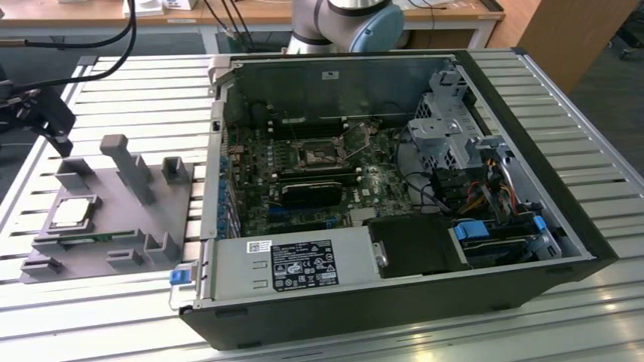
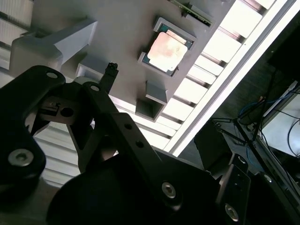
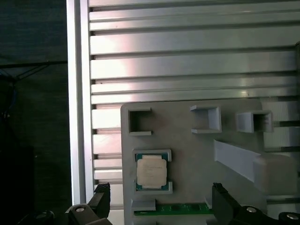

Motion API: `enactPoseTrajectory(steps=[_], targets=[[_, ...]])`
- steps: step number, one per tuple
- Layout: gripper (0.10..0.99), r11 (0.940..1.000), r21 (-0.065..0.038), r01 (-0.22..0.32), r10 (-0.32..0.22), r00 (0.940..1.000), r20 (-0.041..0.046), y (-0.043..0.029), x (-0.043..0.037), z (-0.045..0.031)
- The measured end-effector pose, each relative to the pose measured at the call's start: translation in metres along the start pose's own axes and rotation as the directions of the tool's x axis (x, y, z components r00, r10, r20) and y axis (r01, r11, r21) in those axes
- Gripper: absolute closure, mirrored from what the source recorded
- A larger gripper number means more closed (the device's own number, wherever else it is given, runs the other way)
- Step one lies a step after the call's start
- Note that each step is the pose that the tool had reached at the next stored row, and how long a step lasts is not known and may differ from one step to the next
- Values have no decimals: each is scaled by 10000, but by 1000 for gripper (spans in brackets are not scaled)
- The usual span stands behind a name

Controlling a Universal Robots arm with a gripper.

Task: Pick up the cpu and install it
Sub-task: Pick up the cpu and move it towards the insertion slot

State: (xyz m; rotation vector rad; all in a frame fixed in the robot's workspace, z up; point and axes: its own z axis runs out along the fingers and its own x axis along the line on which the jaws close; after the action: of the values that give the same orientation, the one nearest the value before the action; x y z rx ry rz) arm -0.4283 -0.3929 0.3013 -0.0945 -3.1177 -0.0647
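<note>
The cpu (image 1: 75, 213) is a small square chip with a pale metal top, lying flat in a recess of the grey holder plate (image 1: 161, 215) at the exterior view's left. My gripper (image 1: 56, 137) hangs above and beyond the plate's far corner, apart from the chip. In the first wrist view the cpu (image 3: 151, 171) lies between two black fingertips (image 3: 102, 194) spread wide, so the gripper (image 3: 160, 189) is open and holds nothing. In the second wrist view the cpu (image 2: 168, 47) sits past one thin finger (image 2: 111, 71). The motherboard's socket (image 1: 317, 154) is inside the open computer case (image 1: 544, 151).
Upright grey posts (image 1: 126, 162) rise from the holder plate beside the chip. A green memory stick (image 3: 180, 207) lies along the plate's edge. The case holds a labelled power supply (image 1: 292, 264), a black block (image 1: 317, 190) and cables (image 1: 493, 188). The slatted table (image 1: 604, 173) ends close to the plate.
</note>
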Motion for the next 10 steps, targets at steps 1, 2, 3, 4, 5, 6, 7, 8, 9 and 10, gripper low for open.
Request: enactPoseTrajectory(steps=[1,2,3,4,5,6,7,8,9,10], targets=[[149,10000,0,0,0,10000,1,-1,0,13],[149,10000,1,0,0,10000,-2,-1,0,20],[149,10000,1,0,0,10000,-4,-1,0,27],[149,10000,1,0,0,10000,-4,-1,-1,35],[149,10000,0,0,0,10000,-4,-2,-1,44],[149,10000,1,-1,1,10000,-4,-2,-1,52],[149,10000,1,0,0,10000,-5,-2,-1,59],[149,10000,0,0,0,10000,-4,-3,-1,67],[149,10000,1,-1,1,10000,-5,-3,-1,76],[149,10000,0,0,0,10000,-4,-3,-2,83]])
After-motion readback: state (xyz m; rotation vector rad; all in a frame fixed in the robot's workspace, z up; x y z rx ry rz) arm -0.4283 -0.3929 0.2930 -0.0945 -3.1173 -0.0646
